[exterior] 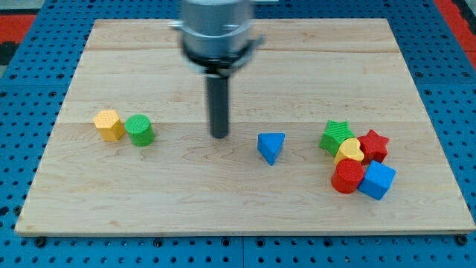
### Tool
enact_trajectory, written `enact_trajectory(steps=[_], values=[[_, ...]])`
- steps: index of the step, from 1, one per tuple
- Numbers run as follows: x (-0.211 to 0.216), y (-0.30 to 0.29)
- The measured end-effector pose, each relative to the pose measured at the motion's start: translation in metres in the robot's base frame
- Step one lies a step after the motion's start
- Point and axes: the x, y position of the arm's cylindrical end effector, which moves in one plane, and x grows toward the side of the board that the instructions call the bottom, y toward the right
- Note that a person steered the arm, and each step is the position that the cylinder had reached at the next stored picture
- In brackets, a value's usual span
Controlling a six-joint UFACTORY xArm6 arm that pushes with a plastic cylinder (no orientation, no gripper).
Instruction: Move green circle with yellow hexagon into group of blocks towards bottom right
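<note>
The green circle (139,129) sits at the view's left on the wooden board, touching the yellow hexagon (109,124) on its left side. My tip (219,135) rests on the board in the middle, well to the right of the green circle and left of a blue triangle (271,147). At the bottom right stands a tight group: a green star (337,135), a red star (373,144), a yellow heart (349,152), a red block (347,176) and a blue cube (377,180).
The wooden board (245,216) lies on a blue perforated surface. The arm's grey body (217,30) hangs over the board's top middle. The blue triangle lies between my tip and the group.
</note>
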Motion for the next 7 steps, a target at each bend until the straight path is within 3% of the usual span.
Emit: enact_trajectory(steps=[2, 3, 4, 5, 6, 7], values=[[0.030, 0.122], [0.029, 0.065], [0.010, -0.055], [-0.062, -0.088], [-0.094, -0.146], [-0.085, -0.248]])
